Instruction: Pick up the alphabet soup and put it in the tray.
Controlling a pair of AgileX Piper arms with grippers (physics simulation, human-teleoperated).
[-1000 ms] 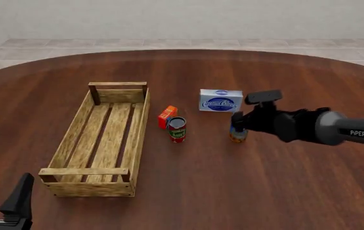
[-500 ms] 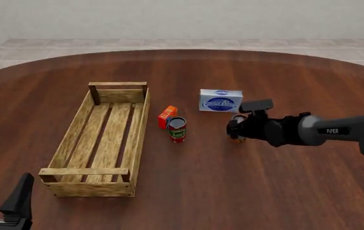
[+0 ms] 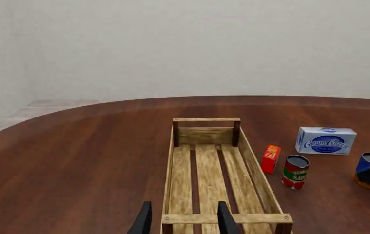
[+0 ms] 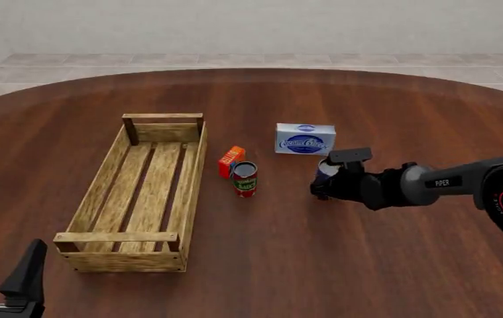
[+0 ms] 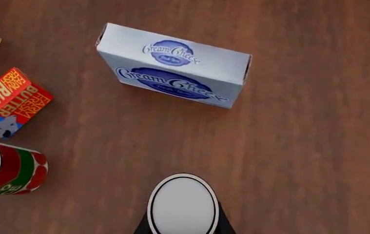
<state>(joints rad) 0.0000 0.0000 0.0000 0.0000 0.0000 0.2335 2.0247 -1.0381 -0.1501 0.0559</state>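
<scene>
At the near left corner of the table (image 4: 260,265) the left gripper (image 4: 2,271) hangs with its two fingers spread apart and nothing between them. The tray (image 4: 140,192) lies lengthwise beside it. To the right of the tray stand a Farm Fresh butter box (image 4: 230,160) and, just beside it, a red-and-green can (image 4: 245,179). Farther right lies a cream cheese box (image 4: 305,138). The alphabet soup (image 4: 327,169) stands upright on the table, in front of this box, and the right gripper (image 4: 325,185) is clenched around its sides
</scene>
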